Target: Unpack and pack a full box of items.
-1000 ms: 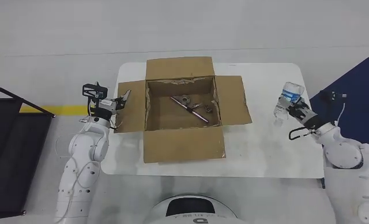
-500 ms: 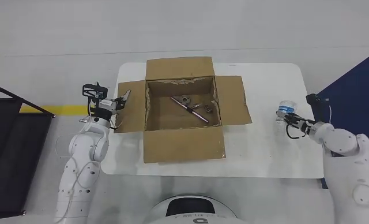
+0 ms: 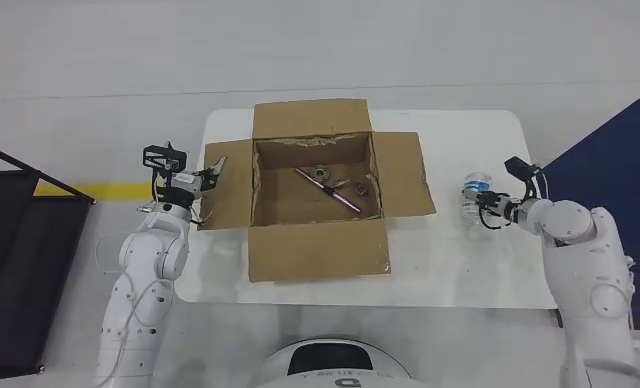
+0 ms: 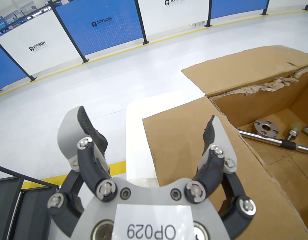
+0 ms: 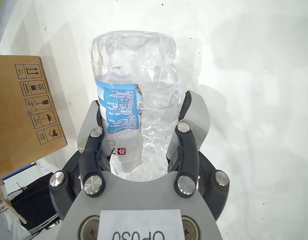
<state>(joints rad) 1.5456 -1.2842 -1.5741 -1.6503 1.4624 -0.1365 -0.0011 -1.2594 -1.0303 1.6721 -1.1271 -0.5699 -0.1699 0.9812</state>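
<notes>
An open cardboard box (image 3: 318, 246) sits mid-table with its flaps spread. Inside lie a metal rod (image 3: 330, 189), a round flange (image 4: 265, 127) and small metal parts. My left gripper (image 3: 214, 172) stands open beside the box's left flap (image 4: 194, 136), with nothing between its fingers (image 4: 92, 131). A clear plastic water bottle (image 3: 473, 191) with a blue label (image 5: 120, 107) lies over the table to the right of the box. My right gripper (image 5: 141, 116) is opening around the water bottle.
The white table (image 3: 450, 258) has bare surface right of the box and along its front edge. A black rack (image 3: 30, 248) stands on the floor to the left. The box's right flap (image 5: 21, 101) lies close beside the bottle.
The right arm has lowered the bottle toward the table. The left arm has not moved.
</notes>
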